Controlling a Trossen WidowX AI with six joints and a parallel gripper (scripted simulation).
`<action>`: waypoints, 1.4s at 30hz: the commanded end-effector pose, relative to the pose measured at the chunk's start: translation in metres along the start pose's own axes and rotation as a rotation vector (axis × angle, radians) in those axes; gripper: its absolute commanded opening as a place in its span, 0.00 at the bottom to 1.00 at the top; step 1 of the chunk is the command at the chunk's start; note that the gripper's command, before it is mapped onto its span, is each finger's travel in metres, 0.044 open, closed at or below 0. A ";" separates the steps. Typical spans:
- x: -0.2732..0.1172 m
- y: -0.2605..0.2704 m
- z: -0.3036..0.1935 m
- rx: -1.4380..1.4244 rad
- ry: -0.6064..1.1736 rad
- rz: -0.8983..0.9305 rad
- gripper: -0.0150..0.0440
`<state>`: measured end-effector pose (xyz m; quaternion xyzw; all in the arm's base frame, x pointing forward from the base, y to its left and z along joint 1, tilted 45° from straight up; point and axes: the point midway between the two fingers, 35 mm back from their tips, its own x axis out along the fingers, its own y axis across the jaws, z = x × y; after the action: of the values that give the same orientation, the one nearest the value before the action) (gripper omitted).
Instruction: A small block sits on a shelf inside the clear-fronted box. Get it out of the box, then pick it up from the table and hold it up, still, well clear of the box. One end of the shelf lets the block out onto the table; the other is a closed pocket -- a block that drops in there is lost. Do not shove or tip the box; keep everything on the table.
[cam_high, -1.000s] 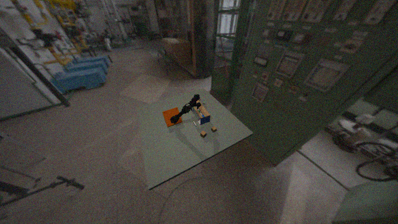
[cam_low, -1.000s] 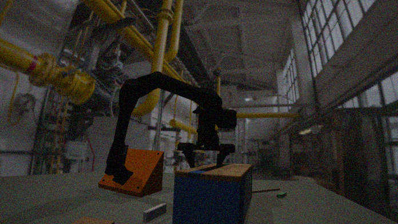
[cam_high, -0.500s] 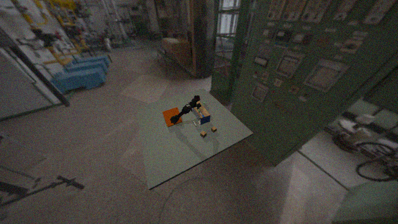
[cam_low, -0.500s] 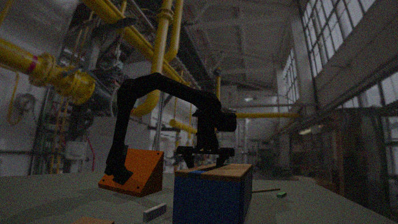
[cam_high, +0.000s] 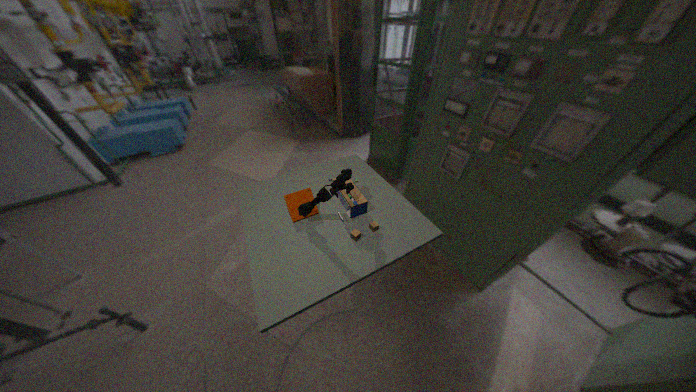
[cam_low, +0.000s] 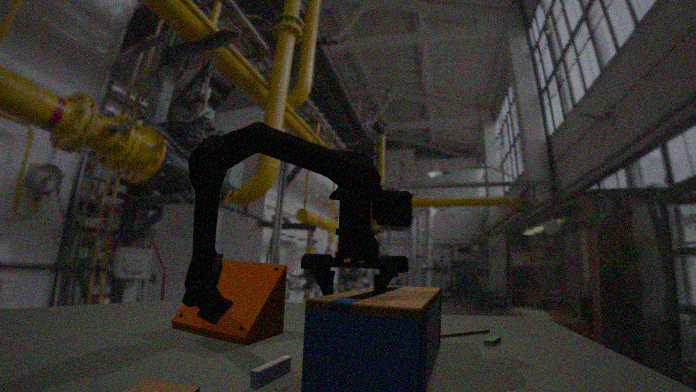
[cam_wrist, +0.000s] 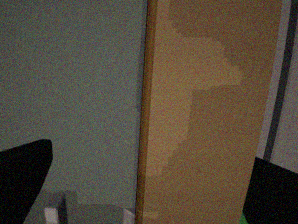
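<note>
The box (cam_high: 358, 210) (cam_low: 360, 345) (cam_wrist: 215, 125) has blue sides and a wooden top with a long slot. A green sliver (cam_wrist: 243, 219), probably the small block on the shelf, shows beside my right finger in the wrist view; the finger hides most of it. The shelf's ends are hidden. My gripper (cam_low: 355, 290) (cam_wrist: 142, 155) is open and empty, pointing down at the box's top. One finger is beyond the box's left edge, over the table side; the other is at the slot, its tip partly hidden by the top in the exterior view.
An orange wedge (cam_high: 301, 197) (cam_low: 250, 300) stands by the arm's base. A pale bar (cam_high: 341, 216) (cam_low: 270, 372) lies left of the box. Two wooden blocks, one (cam_high: 355, 234) and another (cam_high: 374, 226), lie near its blue end. A brown stick (cam_low: 465, 333) and green piece (cam_low: 492, 341) lie right.
</note>
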<state>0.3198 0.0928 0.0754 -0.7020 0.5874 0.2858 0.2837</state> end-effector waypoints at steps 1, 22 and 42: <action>0.002 0.002 -0.011 -0.006 0.009 0.008 0.93; 0.001 0.001 -0.053 -0.006 0.011 0.008 0.93; 0.000 0.001 -0.097 -0.006 0.013 0.008 0.93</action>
<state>0.3242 0.0307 0.1354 -0.7038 0.5874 0.2875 0.2772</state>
